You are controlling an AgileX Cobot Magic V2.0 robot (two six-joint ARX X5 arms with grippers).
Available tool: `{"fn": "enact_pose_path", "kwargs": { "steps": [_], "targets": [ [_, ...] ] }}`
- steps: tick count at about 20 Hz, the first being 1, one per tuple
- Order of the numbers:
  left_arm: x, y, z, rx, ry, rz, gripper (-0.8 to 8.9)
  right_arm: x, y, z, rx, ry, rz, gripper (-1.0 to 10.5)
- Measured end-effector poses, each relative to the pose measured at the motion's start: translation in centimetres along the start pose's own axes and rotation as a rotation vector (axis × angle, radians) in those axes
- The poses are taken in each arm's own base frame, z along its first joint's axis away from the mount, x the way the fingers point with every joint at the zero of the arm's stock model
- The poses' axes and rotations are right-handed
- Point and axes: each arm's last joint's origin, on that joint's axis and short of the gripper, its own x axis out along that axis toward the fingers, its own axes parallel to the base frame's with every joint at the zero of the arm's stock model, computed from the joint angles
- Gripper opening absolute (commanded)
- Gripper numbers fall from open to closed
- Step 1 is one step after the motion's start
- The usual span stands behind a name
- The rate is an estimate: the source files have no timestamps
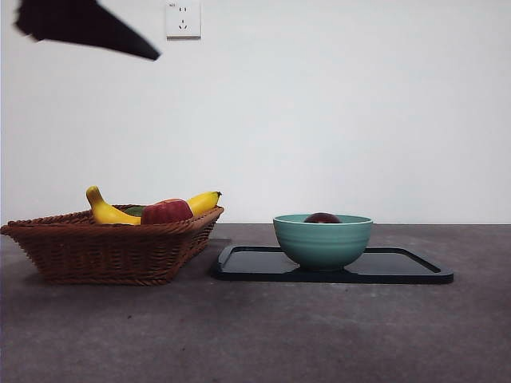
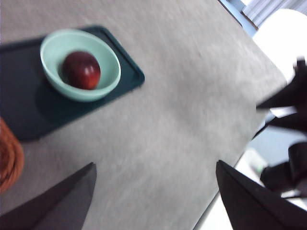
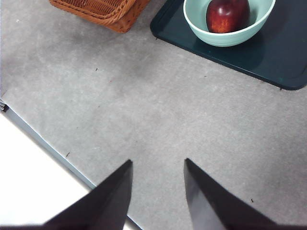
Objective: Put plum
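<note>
The plum (image 3: 227,15) is seen lying inside the teal bowl (image 1: 322,240) on the dark tray (image 1: 407,267); the left gripper (image 2: 153,191) is held widely spread and empty above the desk; the right gripper (image 3: 158,167) is parted narrowly, nothing touched.

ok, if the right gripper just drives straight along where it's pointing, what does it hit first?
Likely bare table. The right gripper is open and empty, and nothing lies between its jaws. Further on sits the tray holding the bowl, though depth is unclear.
</note>
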Motion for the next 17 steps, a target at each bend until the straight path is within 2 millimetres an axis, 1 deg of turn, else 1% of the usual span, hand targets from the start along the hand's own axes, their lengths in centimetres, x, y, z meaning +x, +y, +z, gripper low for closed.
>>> {"fn": "enact_pose_path", "kwargs": {
  "steps": [2,4,7,9,11,13,17],
  "targets": [
    [1.3,-0.2,2.3,-0.010,-0.002,0.012,3.85,0.0,0.0,0.0,0.000,0.000,0.000,1.7],
    [3.2,-0.2,4.7,-0.020,0.006,0.047,3.71,0.0,0.0,0.0,0.001,0.000,0.000,1.7],
    [6.5,0.3,7.6,-0.033,0.045,0.061,3.73,0.0,0.0,0.0,0.008,0.000,0.000,1.7],
    [9.0,0.8,9.1,-0.043,0.074,0.070,3.73,0.0,0.0,0.0,0.009,0.000,0.000,1.7],
    [11.4,1.5,10.1,-0.049,0.095,0.105,3.73,0.0,0.0,0.0,0.009,0.000,0.000,1.7],
    [13.7,2.3,10.6,-0.057,0.123,0.128,3.72,0.0,0.0,0.0,0.009,0.000,0.000,1.7],
    [18.1,3.7,10.5,-0.058,0.181,0.196,3.72,0.0,0.0,0.0,0.010,0.000,0.000,1.7]
  ]
}}
